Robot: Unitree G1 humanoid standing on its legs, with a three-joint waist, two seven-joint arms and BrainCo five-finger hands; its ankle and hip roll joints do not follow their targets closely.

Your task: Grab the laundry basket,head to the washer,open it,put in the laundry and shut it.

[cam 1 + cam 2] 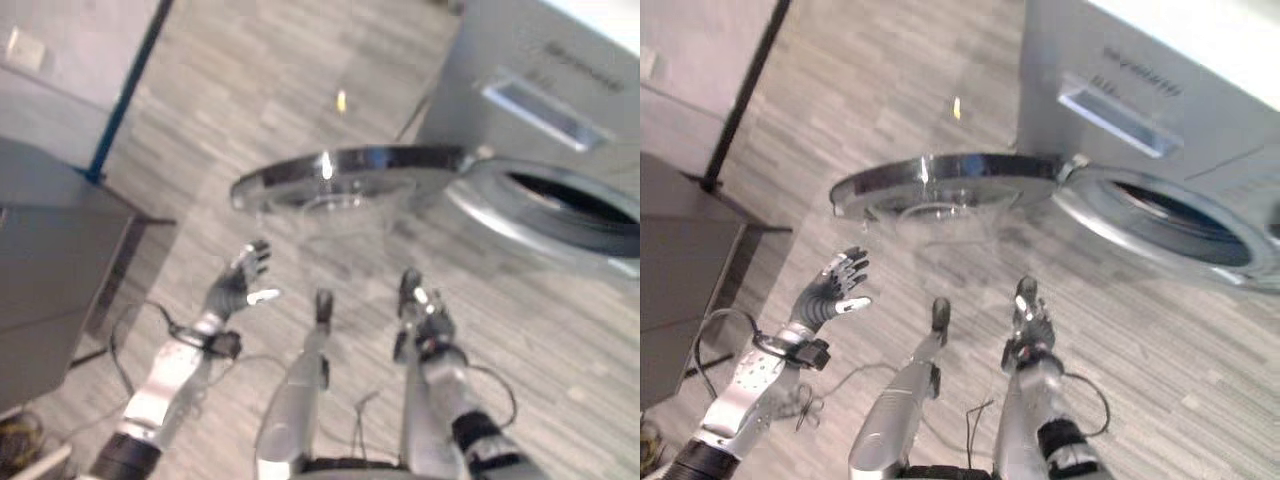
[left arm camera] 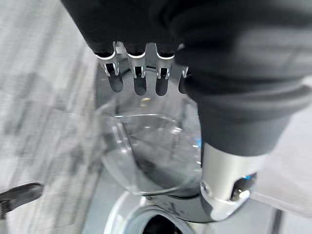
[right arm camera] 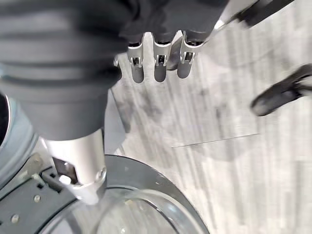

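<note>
The white washer point(image 1: 520, 60) stands at the upper right with its round door point(image 1: 340, 175) swung wide open and its glass bowl point(image 2: 151, 151) facing down. The dark drum opening point(image 1: 570, 205) lies bare to the right of the door. My left hand point(image 1: 245, 280) is open with spread fingers point(image 2: 139, 73), just below the door's left edge and apart from it. My right hand point(image 1: 420, 315) is lower, in front of the drum opening, with straight fingers point(image 3: 158, 63) and nothing in it; the door's rim point(image 3: 141, 180) shows close by in its wrist view.
A grey cabinet point(image 1: 50, 270) stands at the left, with a dark strip along the foot of the wall behind it. The washer's detergent drawer point(image 1: 540, 110) sits above the drum. Grey wood floor point(image 1: 250, 80) stretches beyond the door.
</note>
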